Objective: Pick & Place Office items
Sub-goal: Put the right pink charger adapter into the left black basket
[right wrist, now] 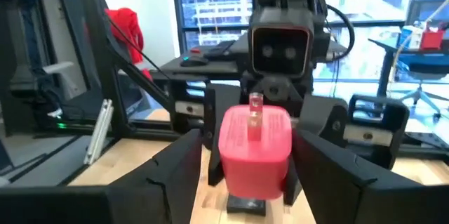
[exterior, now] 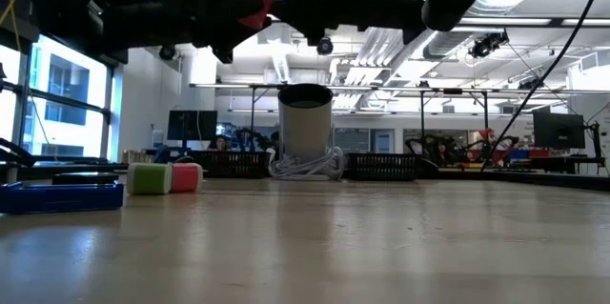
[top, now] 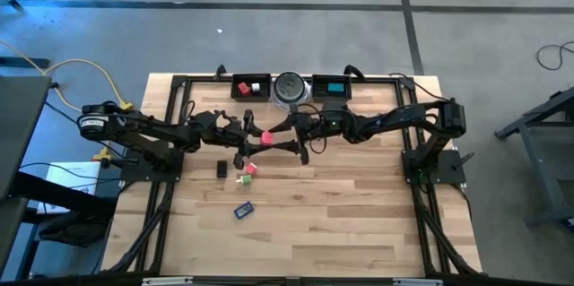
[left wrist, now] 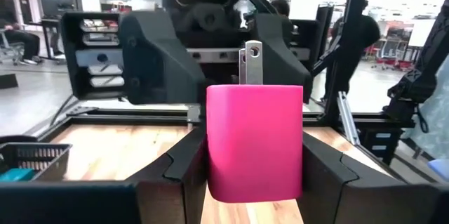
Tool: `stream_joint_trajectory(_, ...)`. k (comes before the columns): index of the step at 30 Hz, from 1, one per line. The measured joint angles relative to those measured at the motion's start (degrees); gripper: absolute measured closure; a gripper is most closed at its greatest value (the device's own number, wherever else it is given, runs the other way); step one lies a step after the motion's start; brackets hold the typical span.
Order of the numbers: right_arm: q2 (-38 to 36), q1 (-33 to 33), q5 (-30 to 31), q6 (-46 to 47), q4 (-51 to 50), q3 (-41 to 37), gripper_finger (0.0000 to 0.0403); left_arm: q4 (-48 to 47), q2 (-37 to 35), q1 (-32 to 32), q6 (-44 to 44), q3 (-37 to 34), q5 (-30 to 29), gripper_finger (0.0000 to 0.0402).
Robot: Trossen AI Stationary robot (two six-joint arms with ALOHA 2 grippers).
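My left gripper [left wrist: 254, 182] is shut on a pink block [left wrist: 254, 143] with two metal prongs [left wrist: 251, 62]. It is held above the table's middle [top: 265, 138], high in the low view [exterior: 255, 4]. My right gripper [right wrist: 252, 182] is open and faces it from the right; its fingers stand on either side of the block [right wrist: 254, 143] without touching. On the table lie a black bar [top: 221, 169], a red block [top: 252, 169], a green cube [top: 242, 179] and a blue flat piece [top: 243, 210]. My left gripper pinches the pink block by its two side faces [left wrist: 210, 154] between the two fingers [left wrist: 184, 171]. The fingers come level from the table's left. The block is lifted clear of the table, and its prongs point straight up.
Two black trays [top: 252, 86] [top: 331, 87] lie along the far edge, with a tall whitish cylinder [top: 290, 89] between them; small pieces lie in the trays. The near half of the table [top: 341, 232] is mostly bare wood. A black frame edges the table.
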Motion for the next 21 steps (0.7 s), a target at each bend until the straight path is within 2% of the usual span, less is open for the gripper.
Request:
stream_joint_trajectory(4,0.2,0.3,1.2,-0.2,0.4,-0.1,0.0196,0.0,0.0,-0.6,0.8,0.2,-1.6,0.0249)
stream_joint_trajectory(18,2.1,0.6,1.9,0.3,4.5,-0.1,0.0196,-2.3,1.3,-1.7,1.5,3.1,-1.5,0.0249)
stream_joint_trajectory(21,2.2,0.6,1.9,0.3,4.0,-0.1,0.0207,-2.0,2.7,-1.7,1.5,3.8,-1.4,0.0249)
